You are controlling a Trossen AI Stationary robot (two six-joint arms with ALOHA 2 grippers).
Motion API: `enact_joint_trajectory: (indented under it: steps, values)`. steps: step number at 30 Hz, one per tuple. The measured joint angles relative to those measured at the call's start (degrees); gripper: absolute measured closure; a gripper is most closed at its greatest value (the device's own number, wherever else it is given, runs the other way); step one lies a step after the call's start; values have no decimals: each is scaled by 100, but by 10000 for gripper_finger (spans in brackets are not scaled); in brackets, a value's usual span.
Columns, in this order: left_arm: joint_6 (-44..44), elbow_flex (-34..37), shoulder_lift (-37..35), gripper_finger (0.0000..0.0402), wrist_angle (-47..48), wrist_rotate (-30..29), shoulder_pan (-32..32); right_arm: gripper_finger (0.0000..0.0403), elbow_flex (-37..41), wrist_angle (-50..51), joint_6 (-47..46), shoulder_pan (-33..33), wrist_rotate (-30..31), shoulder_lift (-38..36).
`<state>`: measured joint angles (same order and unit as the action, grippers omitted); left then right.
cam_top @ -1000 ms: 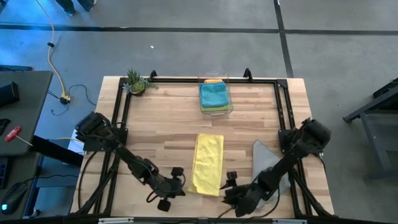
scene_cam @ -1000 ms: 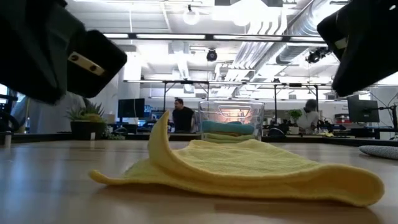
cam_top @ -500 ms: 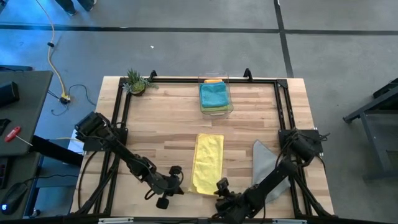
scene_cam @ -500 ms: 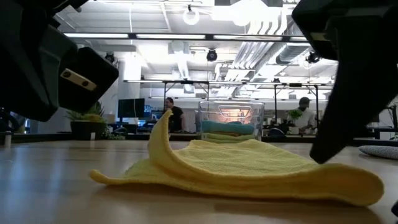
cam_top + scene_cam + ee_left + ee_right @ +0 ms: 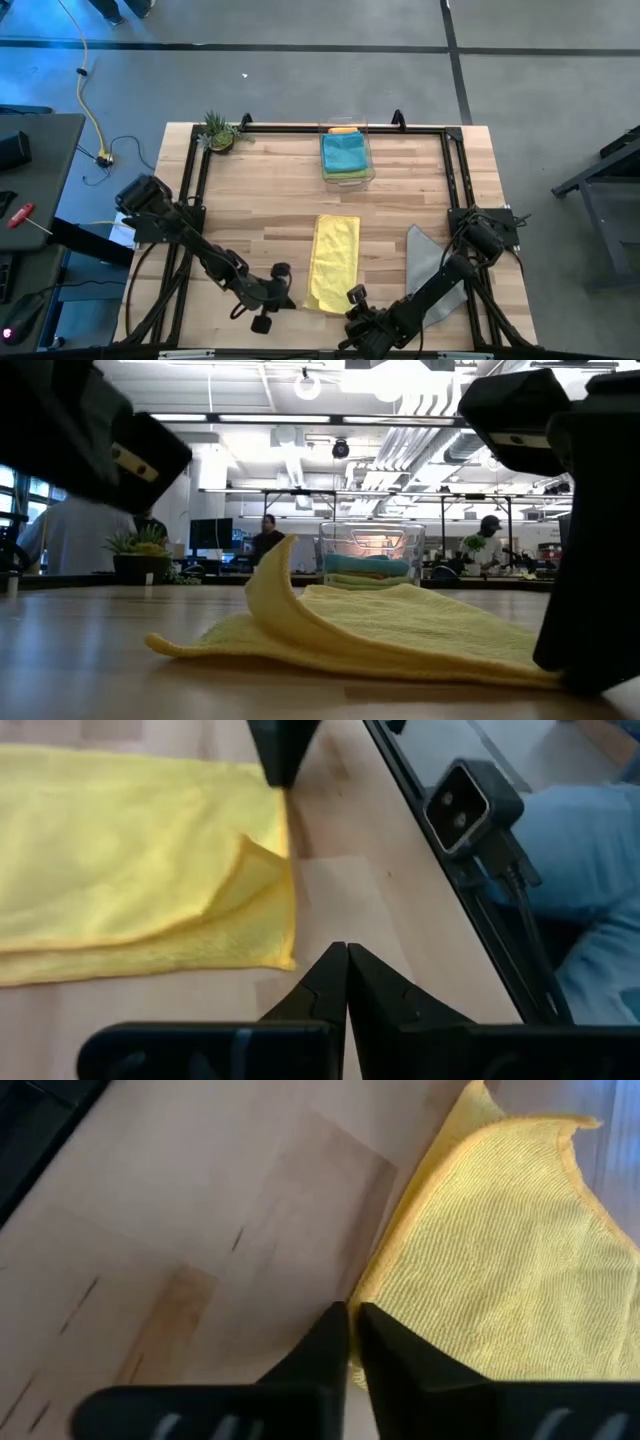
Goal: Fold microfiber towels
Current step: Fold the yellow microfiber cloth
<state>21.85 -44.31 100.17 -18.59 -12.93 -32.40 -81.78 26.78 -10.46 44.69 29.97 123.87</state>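
Nearest, at the bench's (image 5: 270, 215) front edge: right gripper (image 5: 352, 298) at the near right corner of the yellow towel (image 5: 335, 262), fingers nearly together, apparently pinching that corner, though the wrist view leaves it uncertain whether cloth sits between them. Left gripper (image 5: 283, 299) just beside the towel's near left corner, fingers pressed together with nothing between them, hovering over bare wood.

Yellow towel lying lengthwise mid-bench, already doubled into a long strip. One near corner curled up and peaked in the low view (image 5: 272, 575), so not lying flat.

Off to the right, grey towel (image 5: 425, 262) spread loosely, partly hidden under the right arm, apparently not folded yet.

Farther back, clear plastic bin (image 5: 347, 157) near the rear edge, holding a teal towel (image 5: 344, 152) on top, a lime green one (image 5: 352, 177) showing below it, and an orange one (image 5: 342, 130) at the far end. Small potted plant (image 5: 219, 132) at the rear left corner.

Beyond the bench, a workshop with people at desks.

Judged progress: partway; yellow half folded, second fold likely next; grey towel left, three binned ones already folded.
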Motion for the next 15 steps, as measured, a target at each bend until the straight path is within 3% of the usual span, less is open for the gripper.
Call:
enact_joint_trajectory:
  steps: [3, 10, 15]
  values:
    - [-92, 0, -267, 402, 288, -172, 1, 398, 4, 10, -2, -2, 33, 4]
    - [-251, 0, -643, 396, 582, -172, 72, 401, -35, 28, -376, -40, 60, 7]
    - [-766, -2, -579, 352, 530, -104, 87, 401, -22, 76, -714, -95, 94, -109]
